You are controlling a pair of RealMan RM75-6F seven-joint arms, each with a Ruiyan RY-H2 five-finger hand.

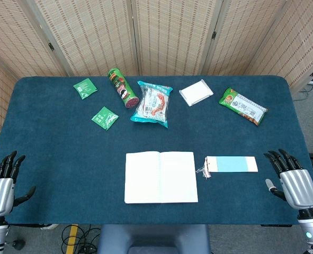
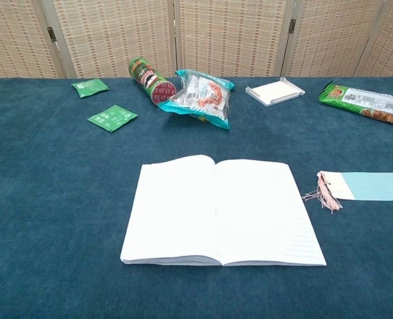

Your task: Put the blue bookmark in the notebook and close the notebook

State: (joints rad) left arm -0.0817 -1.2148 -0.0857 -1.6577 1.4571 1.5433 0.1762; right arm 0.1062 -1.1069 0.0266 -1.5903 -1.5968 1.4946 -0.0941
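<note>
The blue bookmark [image 1: 232,164] lay flat on the table [image 1: 50,137], just right of the open notebook [image 1: 160,177]. The right hand [image 1: 293,180] was near it, further right, fingers spread and empty. The left hand [image 1: 3,182] was far off, also empty.

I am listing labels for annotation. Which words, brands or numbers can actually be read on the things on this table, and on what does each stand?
None can be read for certain.
Green can: a logo on its side, too blurred.
Blue-edged snack bag: print too small.
Long green snack bag: print too small.
Two green sachets: white marks, unreadable.
Open notebook: ruled lines, no writing.
Blue bookmark: no text seen.
</note>
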